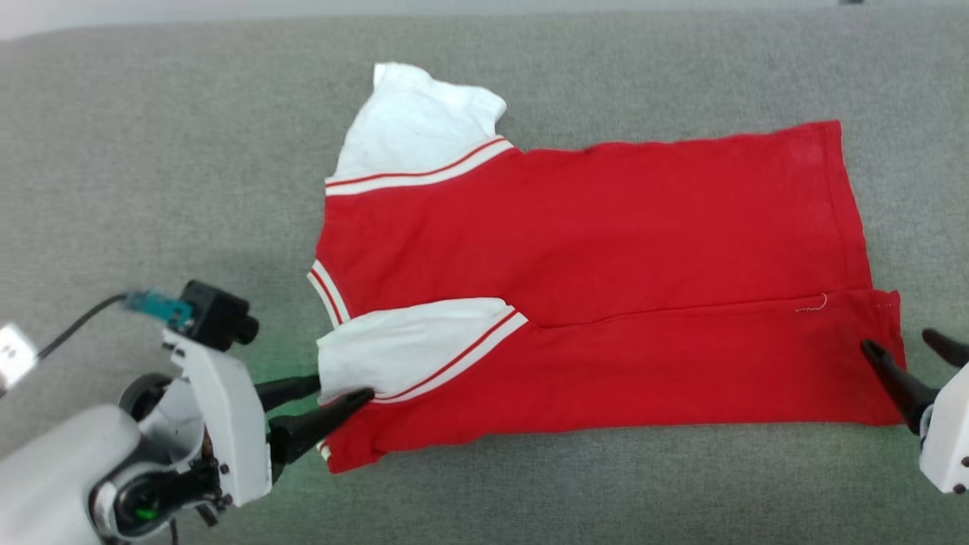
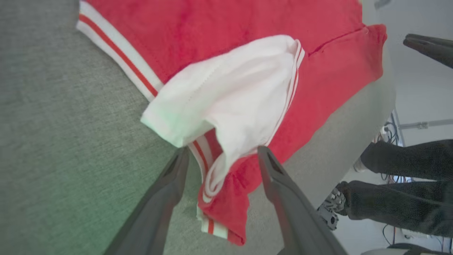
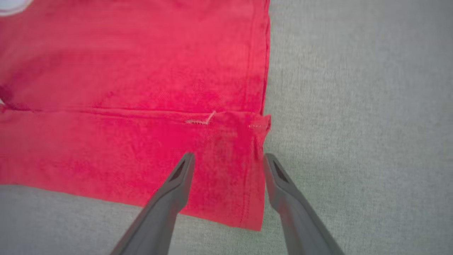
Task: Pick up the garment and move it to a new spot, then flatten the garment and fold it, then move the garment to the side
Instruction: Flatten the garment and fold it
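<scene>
The garment [image 1: 606, 250] lies flat on the grey desk [image 1: 151, 151], its near side folded over lengthwise — white sleeves showing at both armholes. Left gripper [image 1: 344, 388]: jaws wide, straddling the garment's near shoulder fold. Right gripper [image 1: 897, 339]: jaws wide — one over the garment's near hem corner, one just off it.

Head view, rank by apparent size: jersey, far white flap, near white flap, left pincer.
1. jersey, by far the largest
2. far white flap and near white flap: they look about alike, so unranked; the near one is closer to the camera
3. left pincer, smallest, counting its dark fingers alone
</scene>
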You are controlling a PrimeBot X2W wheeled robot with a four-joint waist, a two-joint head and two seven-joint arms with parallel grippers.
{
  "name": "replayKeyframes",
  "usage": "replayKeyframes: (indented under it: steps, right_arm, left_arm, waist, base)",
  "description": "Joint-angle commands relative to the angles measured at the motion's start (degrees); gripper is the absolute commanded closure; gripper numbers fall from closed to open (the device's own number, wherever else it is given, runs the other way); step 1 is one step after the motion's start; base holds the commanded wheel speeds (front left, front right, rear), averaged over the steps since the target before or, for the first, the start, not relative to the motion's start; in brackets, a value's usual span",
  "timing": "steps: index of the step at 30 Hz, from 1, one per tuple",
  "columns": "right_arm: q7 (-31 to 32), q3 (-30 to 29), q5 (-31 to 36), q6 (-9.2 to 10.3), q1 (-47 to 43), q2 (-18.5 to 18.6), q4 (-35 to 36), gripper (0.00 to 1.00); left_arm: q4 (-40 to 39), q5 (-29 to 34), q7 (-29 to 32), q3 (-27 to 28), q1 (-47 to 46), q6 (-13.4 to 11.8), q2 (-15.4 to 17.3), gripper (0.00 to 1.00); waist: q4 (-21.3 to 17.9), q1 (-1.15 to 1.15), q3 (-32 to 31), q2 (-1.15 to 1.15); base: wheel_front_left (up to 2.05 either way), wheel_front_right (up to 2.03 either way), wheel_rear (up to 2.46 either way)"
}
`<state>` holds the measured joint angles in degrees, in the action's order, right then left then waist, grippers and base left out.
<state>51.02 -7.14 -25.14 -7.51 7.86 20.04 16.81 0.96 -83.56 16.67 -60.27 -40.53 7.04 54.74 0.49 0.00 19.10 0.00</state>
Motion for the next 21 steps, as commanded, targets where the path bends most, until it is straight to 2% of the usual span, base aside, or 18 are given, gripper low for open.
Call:
replayKeyframes:
  steps: [1,6,12,15,18,21]
  right_arm:
    - [-2.35,-0.30,0.48,0.04,-0.12,-0.86,0.80,0.00]
    - [-13.31,-0.78,3.90,0.04,1.04,-4.05,0.94,0.00]
    - [-30.12,0.14,8.38,0.01,1.00,-9.25,-3.27,0.00]
    - [-36.38,0.24,9.62,0.02,1.03,-11.53,-6.11,0.00]
    - [-40.08,-0.32,10.03,0.03,1.59,-13.08,-7.73,0.00]
    - [-45.23,0.26,11.21,0.03,2.33,-14.40,-9.16,0.00]
  left_arm:
    - [0.53,-0.26,-3.42,0.93,1.96,-0.72,-0.57,0.00]
    - [2.03,2.05,-14.95,2.98,6.44,-3.10,-2.04,0.00]
    - [4.65,6.18,-27.79,5.17,9.80,-6.82,-5.33,0.00]
    - [5.81,8.90,-30.95,7.44,10.34,-8.84,-7.27,0.00]
    - [6.71,11.63,-31.64,9.63,10.56,-10.10,-8.32,0.00]
    - [7.08,16.71,-31.80,15.22,9.87,-11.31,-10.34,0.00]
  waist:
    - [0.78,0.00,-1.31,0.00]
    - [1.99,0.00,-2.57,0.00]
    - [3.09,0.00,-3.27,0.00]
    - [3.06,0.00,-3.16,0.00]
    - [2.75,0.00,-3.04,0.00]
    - [1.53,0.00,-2.74,0.00]
  base:
    - [0.00,0.00,0.00]
    - [0.00,0.00,0.00]
    - [0.00,0.00,0.00]
    - [0.00,0.00,0.00]
    - [0.00,0.00,0.00]
    - [0.00,0.00,0.00]
